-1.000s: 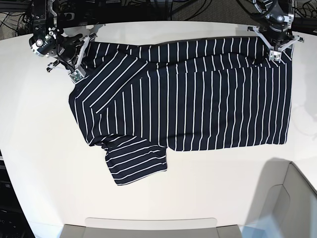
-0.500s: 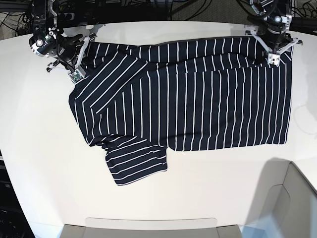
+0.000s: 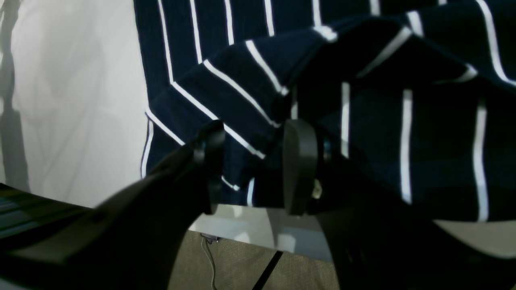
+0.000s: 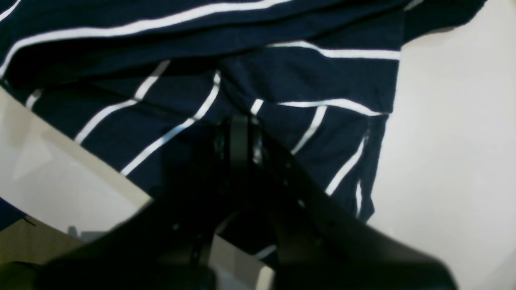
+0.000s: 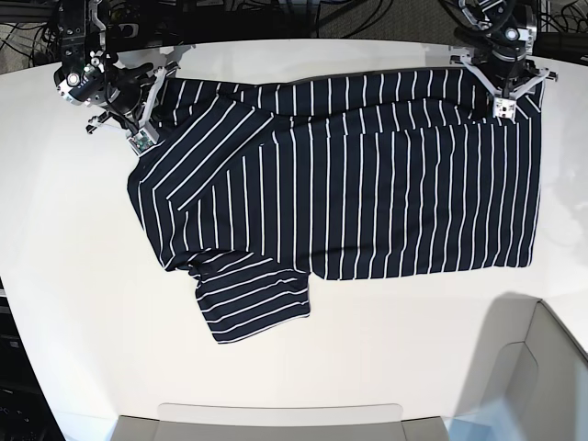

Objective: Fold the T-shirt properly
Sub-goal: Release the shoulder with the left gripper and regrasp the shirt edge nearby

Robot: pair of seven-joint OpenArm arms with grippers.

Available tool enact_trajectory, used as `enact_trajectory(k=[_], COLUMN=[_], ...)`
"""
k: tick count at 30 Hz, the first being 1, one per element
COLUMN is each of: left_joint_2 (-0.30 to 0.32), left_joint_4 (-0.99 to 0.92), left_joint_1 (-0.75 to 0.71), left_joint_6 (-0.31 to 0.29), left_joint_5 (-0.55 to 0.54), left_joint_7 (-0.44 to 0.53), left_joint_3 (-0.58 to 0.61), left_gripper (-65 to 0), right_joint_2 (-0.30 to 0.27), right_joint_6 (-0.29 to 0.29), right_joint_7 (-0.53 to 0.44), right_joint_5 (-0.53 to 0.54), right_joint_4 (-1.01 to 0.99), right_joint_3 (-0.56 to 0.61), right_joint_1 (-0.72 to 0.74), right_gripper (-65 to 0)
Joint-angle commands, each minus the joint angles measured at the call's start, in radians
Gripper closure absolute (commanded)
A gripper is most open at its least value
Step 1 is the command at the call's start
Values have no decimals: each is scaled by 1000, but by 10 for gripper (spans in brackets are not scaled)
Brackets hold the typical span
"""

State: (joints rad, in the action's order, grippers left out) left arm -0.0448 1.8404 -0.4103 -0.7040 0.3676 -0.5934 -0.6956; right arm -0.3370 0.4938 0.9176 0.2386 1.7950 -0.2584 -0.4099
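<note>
The T-shirt (image 5: pixel 367 184), dark navy with thin white stripes, lies flat across the white table (image 5: pixel 73 276), one sleeve (image 5: pixel 253 299) sticking out at the front left. My left gripper (image 5: pixel 503 106) is at its far right corner. In the left wrist view this gripper (image 3: pixel 252 137) is open, with a fold of the shirt (image 3: pixel 242 60) between the jaws. My right gripper (image 5: pixel 141 140) is at the far left corner. The right wrist view shows it (image 4: pixel 238 125) shut on puckered shirt cloth (image 4: pixel 302 72).
A grey bin (image 5: pixel 551 367) stands at the front right corner and a flat grey tray edge (image 5: pixel 276 418) runs along the front. Cables lie beyond the table's far edge (image 5: pixel 303 18). The table's edge (image 3: pixel 242 229) is just behind my left gripper.
My left gripper has shifted slightly to the left along the shirt's far right corner. The right gripper and the rest of the shirt have stayed put.
</note>
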Motion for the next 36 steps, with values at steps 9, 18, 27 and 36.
enact_trajectory(k=[9,18,27,36], left_joint_2=[12,12,12,12], left_joint_4=[-74,-74,-77,-114], left_joint_1=[77,87,179,195], left_joint_6=[6,6,6,6], left_joint_5=[1,1,78,98], left_joint_7=[17,11,16,17], left_joint_3=[-11,-42,-121,-117], left_gripper=[-239,-236,-236,-236], right_joint_2=[-9,-9,-9,-9], right_joint_6=[-2,-2,-2,-2], right_joint_7=[-4,-4,-4,-4], right_joint_5=[0,0,0,0], right_joint_4=[12,12,12,12], right_joint_3=[-5,-5,-5,-5], right_joint_1=[6,6,7,15], right_gripper=[0,0,0,0])
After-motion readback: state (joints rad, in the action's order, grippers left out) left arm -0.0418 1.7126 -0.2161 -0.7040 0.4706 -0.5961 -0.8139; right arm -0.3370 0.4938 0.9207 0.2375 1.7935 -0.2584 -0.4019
